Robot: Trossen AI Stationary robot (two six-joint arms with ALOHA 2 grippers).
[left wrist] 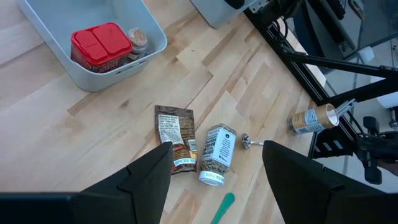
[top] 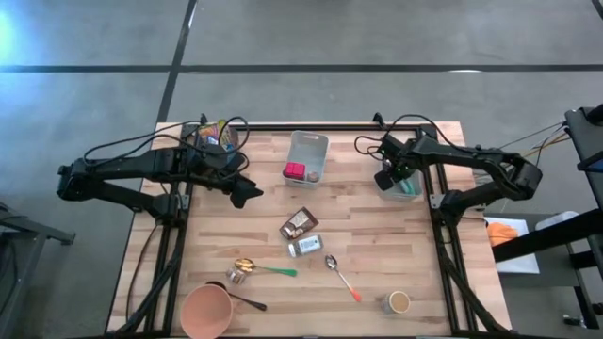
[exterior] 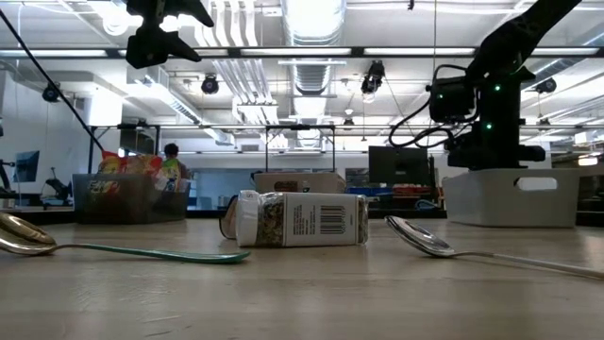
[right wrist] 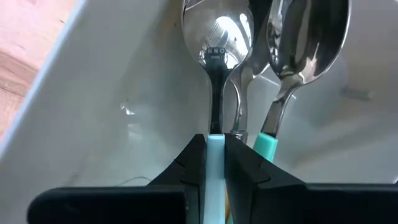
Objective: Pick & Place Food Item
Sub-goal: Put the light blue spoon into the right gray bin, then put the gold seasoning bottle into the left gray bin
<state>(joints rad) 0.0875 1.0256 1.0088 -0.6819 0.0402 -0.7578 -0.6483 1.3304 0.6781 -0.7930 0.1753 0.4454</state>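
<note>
Two dark arms work over the pale wooden counter [top: 377, 245]. The right gripper [right wrist: 214, 149] has its jaws pressed narrow on the pale blue handle of a shiny steel spoon [right wrist: 217, 43], whose bowl lies inside a white plastic bin [top: 411, 187] at the counter's right edge; a second steel spoon with a teal handle [right wrist: 305, 37] lies just beside it in the same bin. The left gripper [left wrist: 214, 168] hangs above the counter's left-centre with its jaws spread wide and nothing between them. Seen past them on the wood are a brown printed snack packet [left wrist: 175, 137] and, just beside it, a small spice jar on its side with a white cap and label [left wrist: 216, 154]; in the overhead view the packet [top: 299, 222] lies nearer the far edge than the jar [top: 305, 247]. Farther off, at the far middle of the counter, a light grey rectangular tub [top: 308, 155] holds a red lidded box [left wrist: 101, 43] and a small round jar [left wrist: 137, 38]. A dark bin with colourful snack bags [top: 215, 135] sits at the far left corner. Toward the near edge lie a spoon with a green handle [top: 264, 269], a spoon with an orange-tipped handle [top: 341, 277], a salmon-pink cup [top: 206, 310] and a small open tin [top: 399, 301].
</note>
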